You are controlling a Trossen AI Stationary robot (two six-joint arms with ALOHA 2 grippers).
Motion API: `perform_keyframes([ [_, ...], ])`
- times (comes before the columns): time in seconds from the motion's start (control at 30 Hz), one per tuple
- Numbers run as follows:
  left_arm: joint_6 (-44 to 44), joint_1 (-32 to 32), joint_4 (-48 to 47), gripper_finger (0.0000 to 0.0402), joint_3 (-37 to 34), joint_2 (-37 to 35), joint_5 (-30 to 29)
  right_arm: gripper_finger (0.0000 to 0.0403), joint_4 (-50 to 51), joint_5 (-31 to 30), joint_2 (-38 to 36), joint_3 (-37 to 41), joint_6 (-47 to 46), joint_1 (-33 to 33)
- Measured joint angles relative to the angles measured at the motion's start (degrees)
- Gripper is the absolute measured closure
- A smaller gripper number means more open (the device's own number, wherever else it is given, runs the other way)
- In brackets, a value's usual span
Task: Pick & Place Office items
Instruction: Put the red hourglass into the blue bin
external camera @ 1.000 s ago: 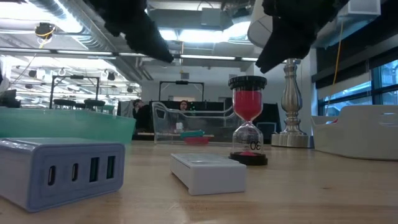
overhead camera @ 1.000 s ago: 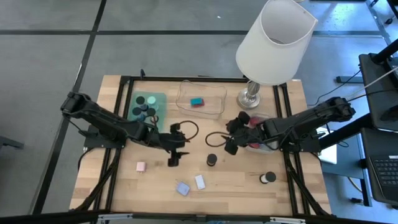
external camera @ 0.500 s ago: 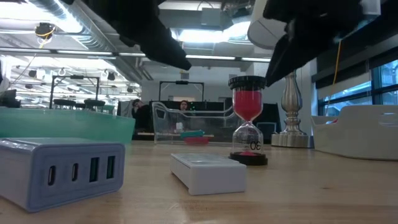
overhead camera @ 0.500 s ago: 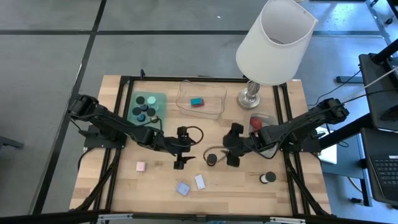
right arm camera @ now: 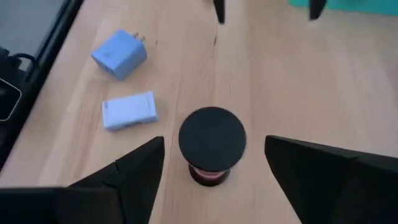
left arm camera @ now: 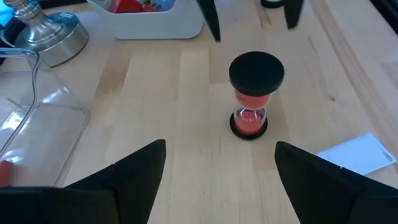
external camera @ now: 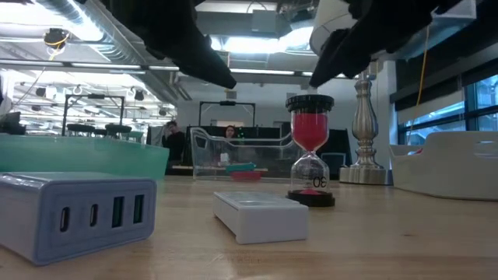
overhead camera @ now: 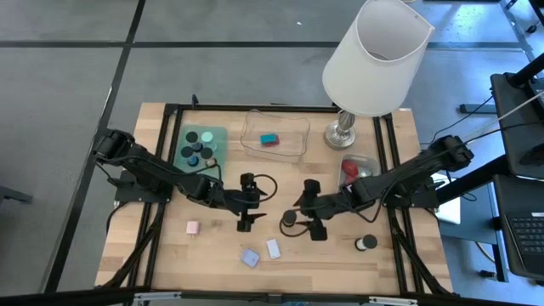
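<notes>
A small hourglass with black caps and red sand (overhead camera: 289,218) stands upright on its base near the table's middle, also seen in the low view (external camera: 311,152). My right gripper (overhead camera: 308,209) is open, just right of the hourglass and above it; the hourglass's black top cap (right arm camera: 212,137) lies between its fingers, untouched. My left gripper (overhead camera: 252,204) is open and hovers left of the hourglass (left arm camera: 255,93), facing it. A pink block (overhead camera: 193,228), a blue charger (overhead camera: 250,257), a white block (overhead camera: 273,248) and a second black-capped piece (overhead camera: 365,244) lie on the table.
A green tray (overhead camera: 218,133) with black discs sits far left. A clear tray (overhead camera: 297,149) holds teal and red pieces. A grey tray (overhead camera: 367,159) with red pieces is on the right. The white lamp (overhead camera: 374,59) stands at the far right edge on a metal base (overhead camera: 340,132).
My right gripper has moved from left of the grey tray mostly toward the table's near edge, ending beside the hourglass. My left gripper has shifted a little toward the right and then kept still. The hourglass and the other pieces have stayed where they were.
</notes>
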State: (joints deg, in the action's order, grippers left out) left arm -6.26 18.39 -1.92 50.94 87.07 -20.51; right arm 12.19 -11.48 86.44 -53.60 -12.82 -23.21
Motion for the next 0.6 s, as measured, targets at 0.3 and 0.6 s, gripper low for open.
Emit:
perform_keyframes([
  [0.3, -1.6, 0.0, -2.6, 0.0100, 0.0, 0.0, -0.1, 0.0060, -7.6, 2.5, 7.1, 0.0, 2.4, 1.5],
  [0.6, -2.6, 0.0, -4.5, 0.0100, 0.0, 0.0, -0.9, 0.0044, -8.0, 2.0, 8.4, 0.0, 3.2, 1.8],
])
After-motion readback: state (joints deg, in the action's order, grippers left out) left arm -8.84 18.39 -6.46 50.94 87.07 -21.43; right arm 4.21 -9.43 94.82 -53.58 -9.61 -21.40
